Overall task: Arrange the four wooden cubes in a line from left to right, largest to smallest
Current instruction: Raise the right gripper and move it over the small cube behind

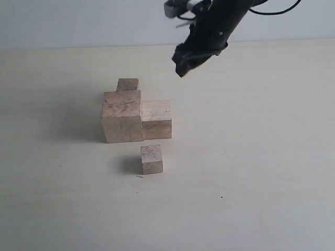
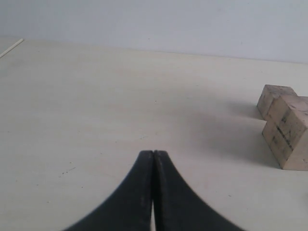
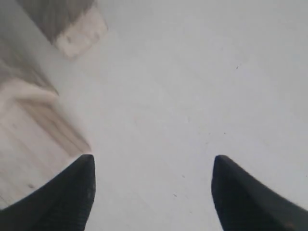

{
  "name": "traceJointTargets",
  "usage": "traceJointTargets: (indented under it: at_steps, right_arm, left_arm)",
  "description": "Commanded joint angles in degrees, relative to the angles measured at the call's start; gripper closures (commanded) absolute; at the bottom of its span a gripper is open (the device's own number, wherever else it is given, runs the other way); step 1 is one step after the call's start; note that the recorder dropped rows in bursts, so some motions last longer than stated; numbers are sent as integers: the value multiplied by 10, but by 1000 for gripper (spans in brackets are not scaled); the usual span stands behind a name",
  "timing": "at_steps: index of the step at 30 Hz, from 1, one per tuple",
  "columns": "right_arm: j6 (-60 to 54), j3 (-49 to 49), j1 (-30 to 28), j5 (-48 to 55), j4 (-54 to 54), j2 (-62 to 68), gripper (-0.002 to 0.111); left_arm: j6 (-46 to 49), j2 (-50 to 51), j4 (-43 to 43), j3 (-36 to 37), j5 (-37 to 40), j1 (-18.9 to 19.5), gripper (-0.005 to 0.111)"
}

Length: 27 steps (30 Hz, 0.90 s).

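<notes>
Four pale wooden cubes stand near the table's middle in the exterior view. The largest cube (image 1: 122,116) touches a medium cube (image 1: 156,119) on its right. A small cube (image 1: 127,84) sits just behind the largest, and another small cube (image 1: 152,159) stands apart in front. My right gripper (image 1: 181,64) hangs open above the table, behind and to the right of the group, holding nothing (image 3: 153,161). Blurred cubes (image 3: 29,144) show beside its fingers. My left gripper (image 2: 153,153) is shut and empty, well away from the largest cube (image 2: 291,132) and the small cube (image 2: 275,98).
The pale tabletop (image 1: 251,157) stretches bare to the right and front of the cubes. A light wall (image 1: 78,21) runs along the table's far edge. The left arm is out of the exterior view.
</notes>
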Motion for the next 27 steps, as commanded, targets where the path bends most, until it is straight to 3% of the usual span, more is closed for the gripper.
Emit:
traceJointTargets:
  at_steps: [1, 5, 13, 20, 27]
  right_arm:
    - [104, -50, 20, 15, 79, -8, 46]
    - [153, -105, 58, 10, 58, 3, 46]
    - [361, -239, 130, 8, -82, 91, 46]
    - [472, -354, 136, 28, -101, 189, 46]
    - [493, -388, 136, 61, -118, 251, 46]
  left_arm:
    - [0, -4, -3, 2, -7, -4, 107]
    - [0, -4, -3, 2, -7, -4, 107]
    - [0, -4, -3, 2, -7, -4, 107]
    - [0, -4, -3, 2, -7, -4, 107]
    - [0, -4, -3, 2, -7, -4, 107]
